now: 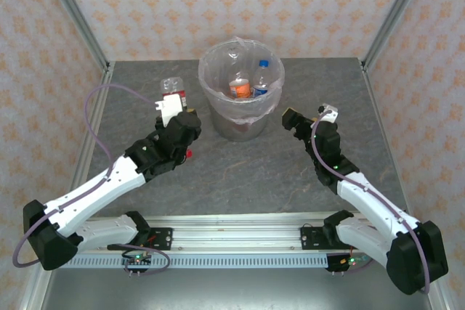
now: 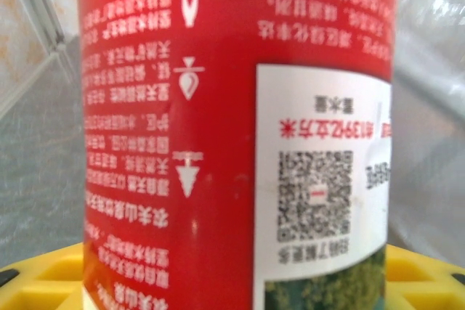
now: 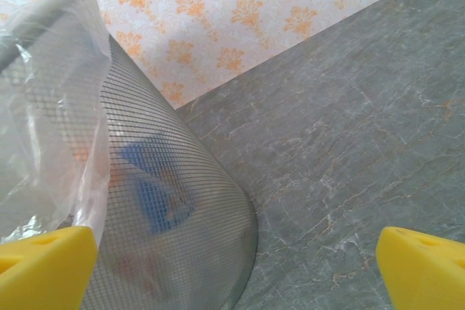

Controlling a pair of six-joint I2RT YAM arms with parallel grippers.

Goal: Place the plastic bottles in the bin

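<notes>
Left of the bin [image 1: 236,127], just beside its wall, the left fingers [image 2: 43,277] pinch a red bottle [image 2: 218,107] across its label. The wrist view has a yellow pad at each side of the label, whose print reads upside down there. From above the bottle looks roughly upright, its clear end away from the arm, and it is well off the worktop [image 1: 247,172]. Inside the bin lie at least an orange bottle [image 1: 240,87] and a blue bottle [image 1: 261,80], so the job looks well along. The red one seems to be the bottle in hand, and the step reads as grasp made, carry to come. The next move calls for a lift high enough to bring the bottle over the bag-lined rim, a short swing right to above the opening, then a release. Too low a path could catch the bag or nudge the bin. Right of the bin, the right fingers [image 3: 43,266] are spread wide with nothing between them, pointed at the bin's mesh side and bare worktop.
</notes>
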